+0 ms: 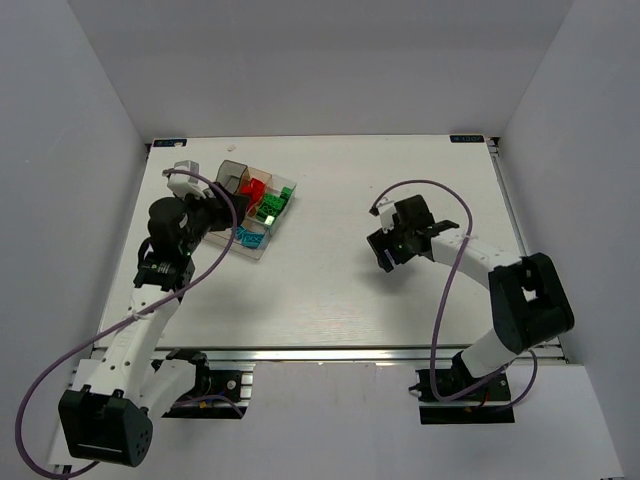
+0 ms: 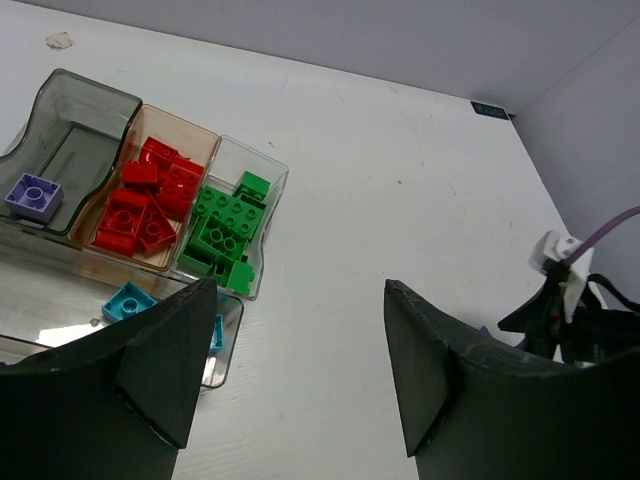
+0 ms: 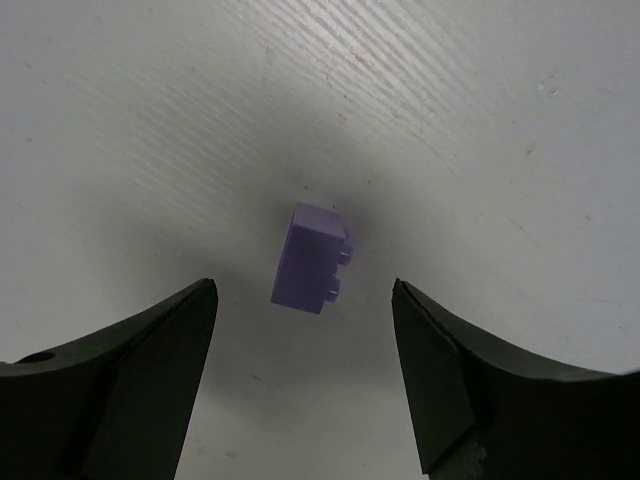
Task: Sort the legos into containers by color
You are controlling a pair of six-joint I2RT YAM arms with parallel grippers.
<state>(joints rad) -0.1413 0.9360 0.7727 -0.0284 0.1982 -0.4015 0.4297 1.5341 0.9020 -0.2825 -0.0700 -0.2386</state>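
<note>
White surface, matte, boxed by pale walls on three sides.

Nearest, right side: right arm folded at the elbow, forearm reaching in toward the middle, wrist tipped to look down at a slant. Right gripper is spread wide and holds nothing. A loose light purple lego lies on its side directly below, studs facing the right-hand finger, clear of both.

Handling judgement: hard plastic, very light, rigid, smooth faces. It is likely to skid or tip if nudged by one finger first. Best hold looks to be across the flat side walls, not the studs, with the pinch centred.

Further back, left side: left arm raised, wrist angled forward. Left gripper is parted wide and empty, poised over the tray's near end.

Farthest: containers tray holds two cyan bricks nearest, then green bricks, red bricks and one purple brick in the grey compartment.
</note>
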